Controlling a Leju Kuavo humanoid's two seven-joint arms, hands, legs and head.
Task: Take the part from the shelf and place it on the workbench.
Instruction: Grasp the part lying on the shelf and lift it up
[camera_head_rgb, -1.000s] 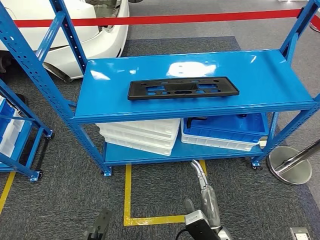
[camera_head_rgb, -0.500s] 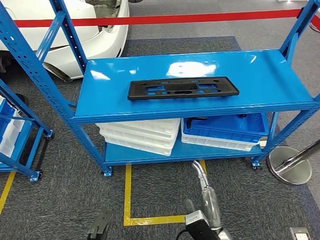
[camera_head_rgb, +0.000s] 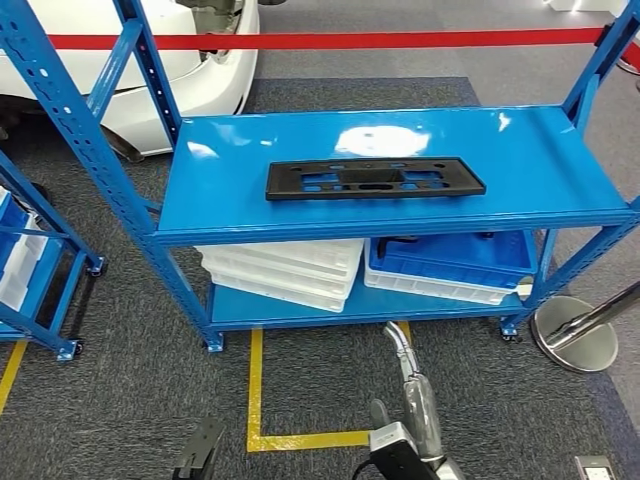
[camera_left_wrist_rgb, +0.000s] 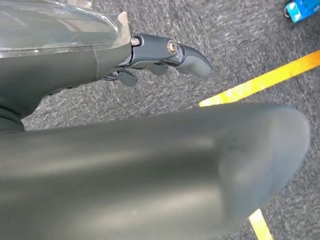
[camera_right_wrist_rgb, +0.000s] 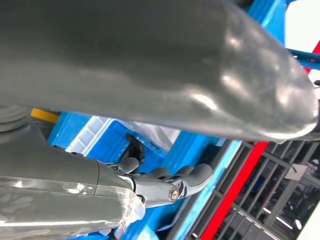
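the black plastic part (camera_head_rgb: 374, 178) lies flat along the middle of the blue shelf (camera_head_rgb: 226, 190), near its front edge, so it can be lifted from the aisle side. both hands hang low and hold nothing: left hand (camera_left_wrist_rgb: 166, 52) and right hand (camera_right_wrist_rgb: 162, 182) have loosely extended fingers. open deck lies either side of the part; uprights stand at the shelf ends.

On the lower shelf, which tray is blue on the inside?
The right tray has a blue inside; the stacked trays to its left are all white.

black part (camera_head_rgb: 375, 179), blue shelf (camera_head_rgb: 226, 190), white trays (camera_head_rgb: 283, 268), yellow floor line (camera_head_rgb: 256, 385)
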